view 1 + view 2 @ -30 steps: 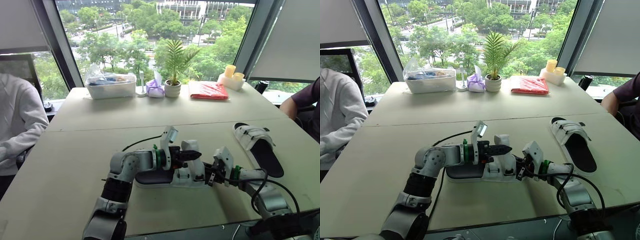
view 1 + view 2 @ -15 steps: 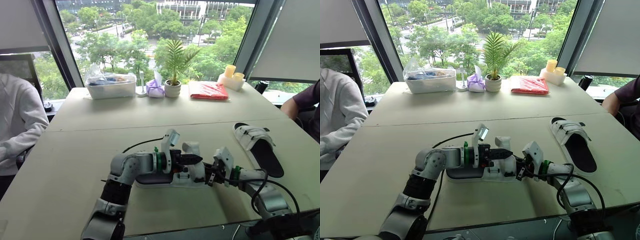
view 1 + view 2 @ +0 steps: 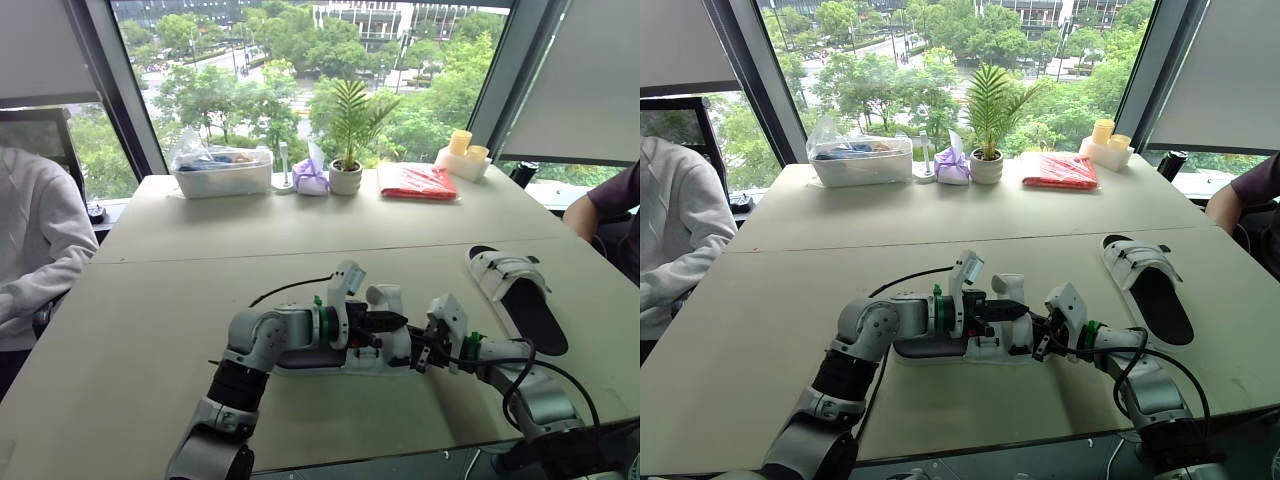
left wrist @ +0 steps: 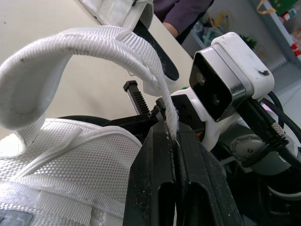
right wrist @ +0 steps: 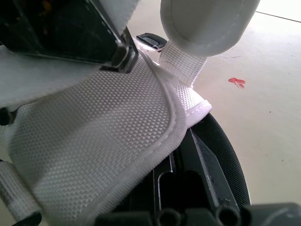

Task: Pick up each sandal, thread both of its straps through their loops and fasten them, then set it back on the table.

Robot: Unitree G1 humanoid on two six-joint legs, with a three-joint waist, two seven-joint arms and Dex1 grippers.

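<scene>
Lower now, left tool (image 4: 170,129) clamps the strap (image 4: 70,44) tip, pulling it across the sandal (image 3: 930,347); threading looks underway, fastening remains.

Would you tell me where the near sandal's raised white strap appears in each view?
Left eye view: strap, centre, arching over the near sandal.
Right eye view: centre.
Left wrist view: looping out from the left end effector pinching it.
Right wrist view: rounded loop beyond the woven upper.
Shared landmark: second sandal.

Potted palm (image 3: 347,170), clear plastic tub (image 3: 220,172), red packet (image 3: 417,181), white sleeve (image 3: 35,250)
</scene>
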